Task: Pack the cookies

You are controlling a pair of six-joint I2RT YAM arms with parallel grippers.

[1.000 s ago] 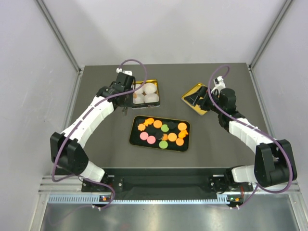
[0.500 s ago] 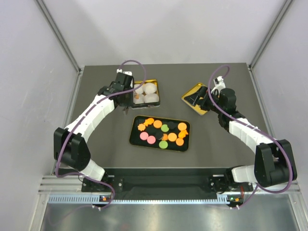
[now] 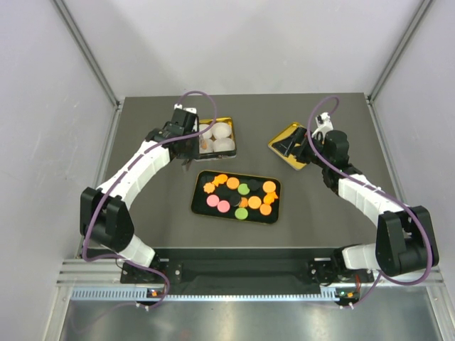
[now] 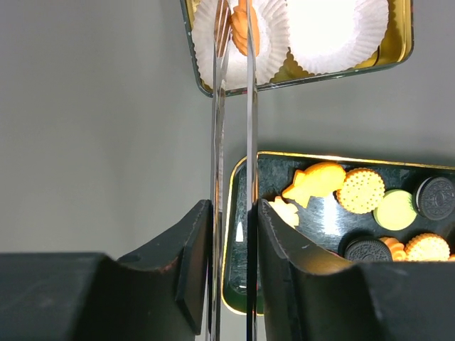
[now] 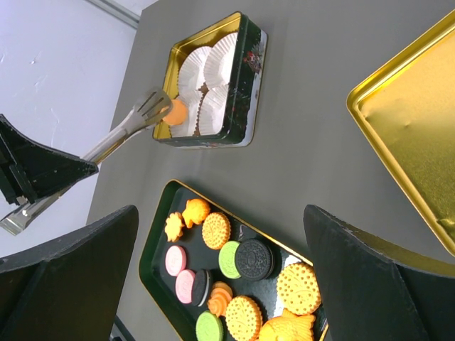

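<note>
The left claw (image 4: 233,217) is clamped on the tongs (image 4: 250,128), whose tips pinch an orange cookie (image 4: 244,28) at the wrist frame's top, over a paper cup (image 4: 274,42) in the tin (image 4: 306,77), seemingly to drop it there. Right of the cookie tray (image 4: 313,240), the right claw (image 5: 220,213) gapes wide and empty near the gold lid (image 5: 412,135), presumably out of the way.

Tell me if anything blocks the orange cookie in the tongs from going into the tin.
Nothing visible does: the tongs are letting go of the orange cookie in a paper cup inside the tin.
</note>
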